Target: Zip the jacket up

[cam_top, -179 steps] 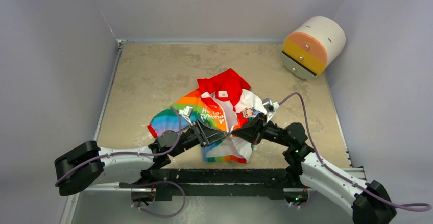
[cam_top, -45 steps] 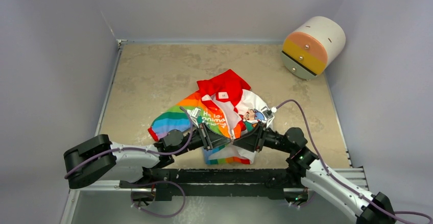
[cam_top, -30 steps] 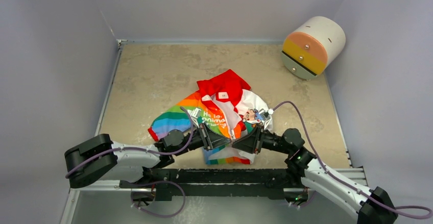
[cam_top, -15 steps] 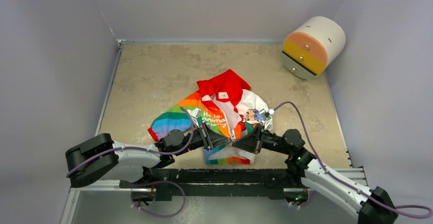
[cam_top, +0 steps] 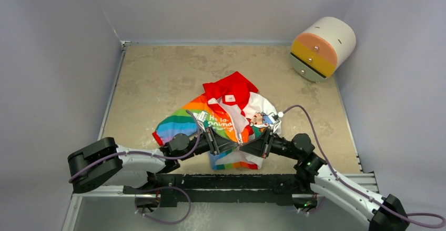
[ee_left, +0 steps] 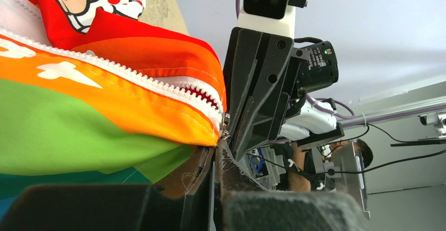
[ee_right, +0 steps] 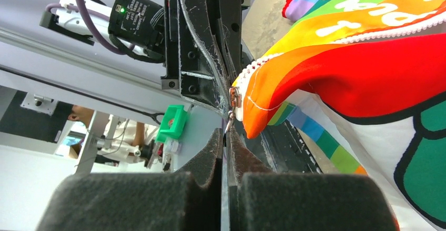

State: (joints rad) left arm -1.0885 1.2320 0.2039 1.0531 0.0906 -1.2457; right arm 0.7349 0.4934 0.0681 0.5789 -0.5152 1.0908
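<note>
At the near hem of the small white, red and rainbow-striped fabric jacket (cam_top: 226,116), I am pinching the zip (ee_left: 131,76) at its bottom end, left gripper (ee_left: 216,154) and right gripper (ee_right: 227,136) both clamping the jacket there.

Rumpled jacket (cam_top: 226,116) lies mid-table, seemingly mostly unzipped.

The left arm (cam_top: 131,161) and right arm (cam_top: 342,186) are wearing white shells between bulky black joints, a lavender cable (ee_right: 79,2) trailing along each. The left gripper (cam_top: 234,144) and right gripper (cam_top: 244,145) are showing scuffed black fingers (ee_right: 197,41) with screws and dark foam pads (ee_right: 300,199). A green light (ee_right: 122,10) is glowing on one black motor; a white camera block (ee_left: 265,2) is topping the right wrist.
</note>
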